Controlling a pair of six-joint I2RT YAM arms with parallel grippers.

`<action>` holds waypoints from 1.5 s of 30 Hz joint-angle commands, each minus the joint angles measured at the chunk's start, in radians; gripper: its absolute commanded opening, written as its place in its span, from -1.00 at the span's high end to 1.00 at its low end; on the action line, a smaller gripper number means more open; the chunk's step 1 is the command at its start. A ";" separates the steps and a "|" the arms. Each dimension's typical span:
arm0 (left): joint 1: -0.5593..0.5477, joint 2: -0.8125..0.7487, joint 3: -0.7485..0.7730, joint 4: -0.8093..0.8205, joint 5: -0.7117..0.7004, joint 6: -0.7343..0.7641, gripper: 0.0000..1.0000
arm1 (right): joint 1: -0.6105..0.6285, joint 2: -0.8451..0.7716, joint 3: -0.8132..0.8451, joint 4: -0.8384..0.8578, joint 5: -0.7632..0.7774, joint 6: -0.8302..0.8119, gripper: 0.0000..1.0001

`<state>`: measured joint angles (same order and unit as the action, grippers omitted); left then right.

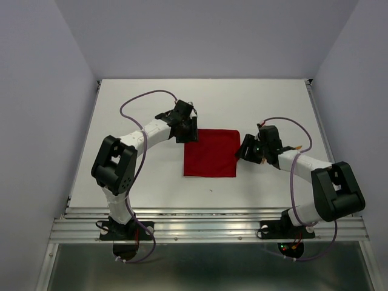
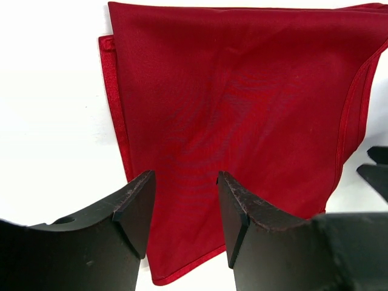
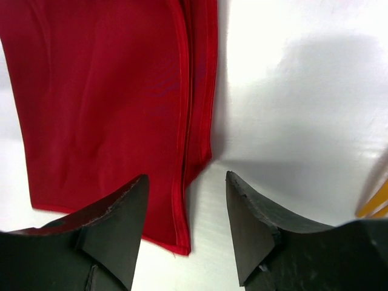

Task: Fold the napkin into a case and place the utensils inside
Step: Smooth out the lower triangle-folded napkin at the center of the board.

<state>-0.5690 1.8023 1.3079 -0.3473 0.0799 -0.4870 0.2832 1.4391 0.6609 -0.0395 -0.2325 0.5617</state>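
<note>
The red napkin (image 1: pixel 211 153) lies flat on the white table, folded to a rough square with layered hems on its right side. My left gripper (image 1: pixel 188 134) is open over the napkin's far left corner; in the left wrist view its jaws (image 2: pixel 185 182) frame the cloth (image 2: pixel 242 103) without closing on it. My right gripper (image 1: pixel 242 151) is open at the napkin's right edge; its jaws (image 3: pixel 187 182) straddle the near hem corner (image 3: pixel 103 103). The orange utensils are mostly hidden by the right arm; slivers show (image 1: pixel 298 147) (image 3: pixel 376 203). No narrow case shows.
White table (image 1: pixel 139 182) with grey walls on three sides. A metal rail (image 1: pixel 206 221) runs along the near edge by the arm bases.
</note>
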 commanded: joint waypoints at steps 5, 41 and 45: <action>-0.005 -0.047 0.033 -0.010 -0.019 0.001 -0.11 | 0.028 -0.089 -0.138 0.064 -0.159 0.023 -0.22; 0.169 0.034 -0.018 0.085 -0.016 -0.122 0.99 | 0.080 -0.025 -0.124 0.112 -0.133 0.009 0.99; 0.172 0.084 0.030 0.088 0.004 -0.125 0.97 | 0.080 -0.017 -0.115 0.107 -0.136 0.001 0.99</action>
<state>-0.4000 1.8519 1.2682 -0.2787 0.0711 -0.5976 0.3580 1.4132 0.5041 0.0593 -0.3763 0.5873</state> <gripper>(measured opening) 0.030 0.022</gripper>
